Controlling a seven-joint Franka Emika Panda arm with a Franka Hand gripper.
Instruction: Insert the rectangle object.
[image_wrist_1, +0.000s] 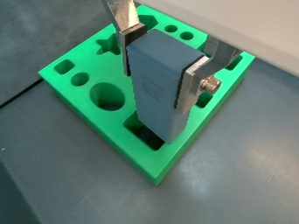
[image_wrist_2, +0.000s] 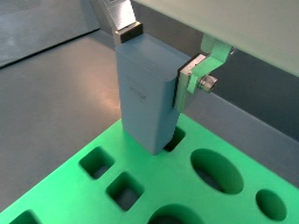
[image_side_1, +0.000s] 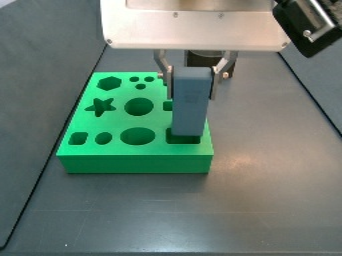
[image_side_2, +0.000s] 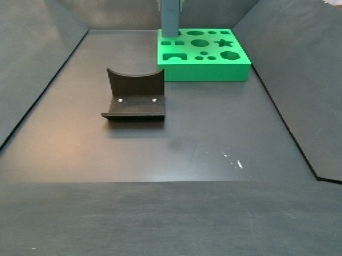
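Note:
My gripper (image_wrist_1: 162, 59) is shut on the rectangle object (image_wrist_1: 158, 87), a plain grey-blue block held upright. The silver fingers (image_wrist_1: 191, 87) clamp its upper part from both sides. The gripper (image_wrist_2: 156, 57) and block (image_wrist_2: 146, 96) show in both wrist views. The block's lower end is still just above a rectangular slot (image_wrist_1: 142, 136) near a corner of the green board (image_wrist_1: 82, 101). In a side view the gripper (image_side_1: 195, 72) holds the block (image_side_1: 190, 100) over the board's (image_side_1: 107, 145) near right part.
The green board (image_side_2: 207, 62) has several other cut-outs, among them a star (image_side_1: 99, 106) and round holes (image_side_1: 138, 104). The dark fixture (image_side_2: 134, 97) stands on the grey floor, apart from the board. Dark walls bound the floor.

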